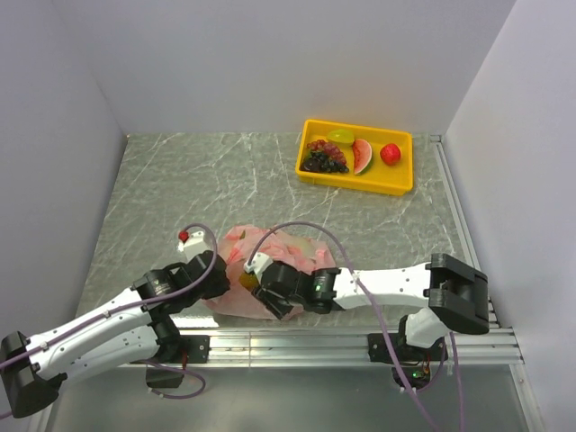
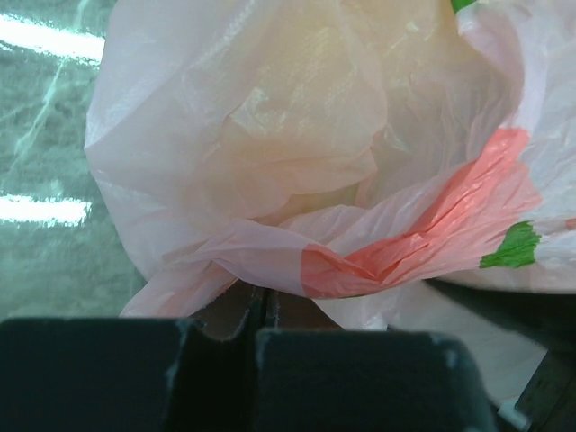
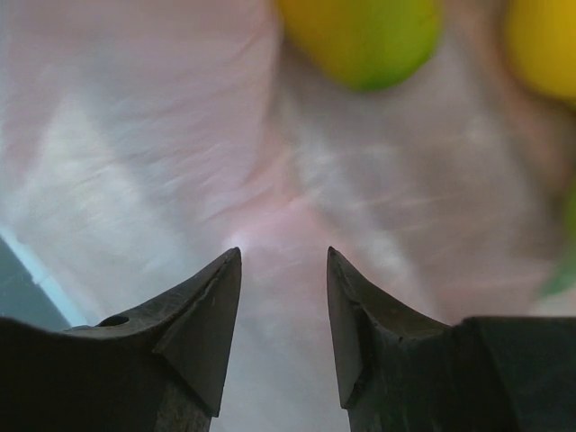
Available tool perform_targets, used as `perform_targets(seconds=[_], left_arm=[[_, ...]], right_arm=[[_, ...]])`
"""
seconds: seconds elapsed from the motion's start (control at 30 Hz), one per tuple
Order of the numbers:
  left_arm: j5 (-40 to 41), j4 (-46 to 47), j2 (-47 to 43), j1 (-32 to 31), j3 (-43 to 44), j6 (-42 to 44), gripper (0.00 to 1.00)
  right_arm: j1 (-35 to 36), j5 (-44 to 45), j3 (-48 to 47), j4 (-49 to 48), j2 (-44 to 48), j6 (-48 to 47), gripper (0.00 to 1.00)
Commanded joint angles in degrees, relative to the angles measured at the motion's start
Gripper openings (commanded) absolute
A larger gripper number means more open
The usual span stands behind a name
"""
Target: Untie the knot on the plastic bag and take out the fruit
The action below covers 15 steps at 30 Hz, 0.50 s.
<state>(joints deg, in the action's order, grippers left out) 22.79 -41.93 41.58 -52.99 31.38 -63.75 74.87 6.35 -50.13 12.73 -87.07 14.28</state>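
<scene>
The thin, crinkly, translucent pink plastic bag (image 1: 270,247) lies crumpled at the table's (image 1: 207,180) near edge, one handle strand (image 2: 261,261) twisted tight (knot itself unclear). Round yellow-green fruit (image 3: 360,36) shows amid its folds.

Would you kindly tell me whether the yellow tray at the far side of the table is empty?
No, the yellow tray holds a dark grape bunch, a watermelon slice and a red fruit.

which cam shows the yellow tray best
Top external: the yellow tray shows whole at the far right, holding grapes, a watermelon slice and a red fruit. Neither wrist view shows it; the pink bag fills both.
</scene>
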Motion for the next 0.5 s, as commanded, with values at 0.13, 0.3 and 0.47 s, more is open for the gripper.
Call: perform_targets(seconds=[0.13, 0.3, 0.47], left_arm=[[-0.8, -11.8, 6.0, 0.1, 9.9, -2.0, 0.01], [1.3, -14.5, 4.7, 0.1, 11.1, -3.5, 0.00], [1.6, -15.4, 5.8, 0.1, 11.1, -3.8, 0.01]], right_arm=[[-6.6, 0.1, -4.1, -7.4, 3.1, -4.6, 0.50], [-7.5, -3.0, -7.2, -12.6, -2.5, -10.1, 0.51], [-7.5, -6.3, -9.4, -19.0, -7.8, -13.8, 0.68]])
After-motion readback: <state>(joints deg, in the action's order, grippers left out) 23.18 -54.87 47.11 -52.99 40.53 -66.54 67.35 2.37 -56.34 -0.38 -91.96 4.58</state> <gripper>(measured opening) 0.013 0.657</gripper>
